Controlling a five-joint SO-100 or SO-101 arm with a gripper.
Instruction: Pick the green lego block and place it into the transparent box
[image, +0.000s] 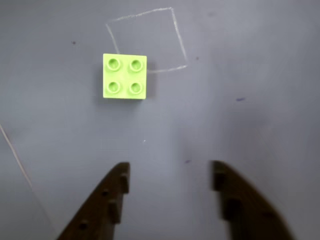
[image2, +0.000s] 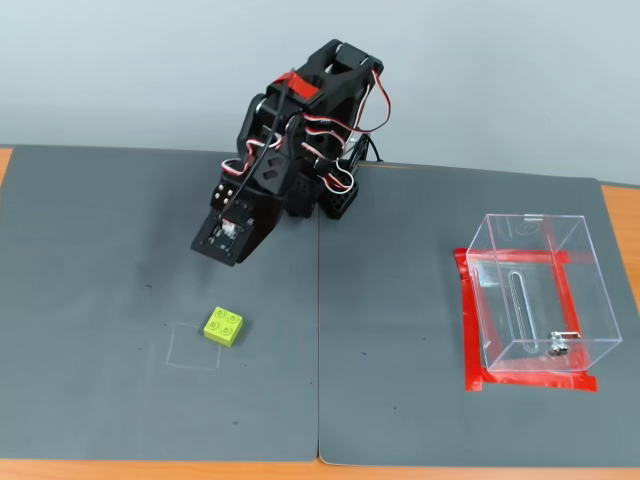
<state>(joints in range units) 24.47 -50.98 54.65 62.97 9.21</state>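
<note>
Spread apart and empty, the gripper (image: 170, 200) is held short of the green lego block (image: 125, 76), ungrasped beside a chalk square (image: 147, 40), well apart from the transparent box (image2: 590, 300), so everything remains undone.

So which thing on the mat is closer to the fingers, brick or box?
The green lego block, lying loose just below them; the transparent box stands far right.

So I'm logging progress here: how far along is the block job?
Nothing is done yet: the green lego block sits on the grey mat by a chalk square. In hand: the gripper hovers near it, jaws open and empty. Left: grasp, carry, drop into the empty transparent box.
</note>
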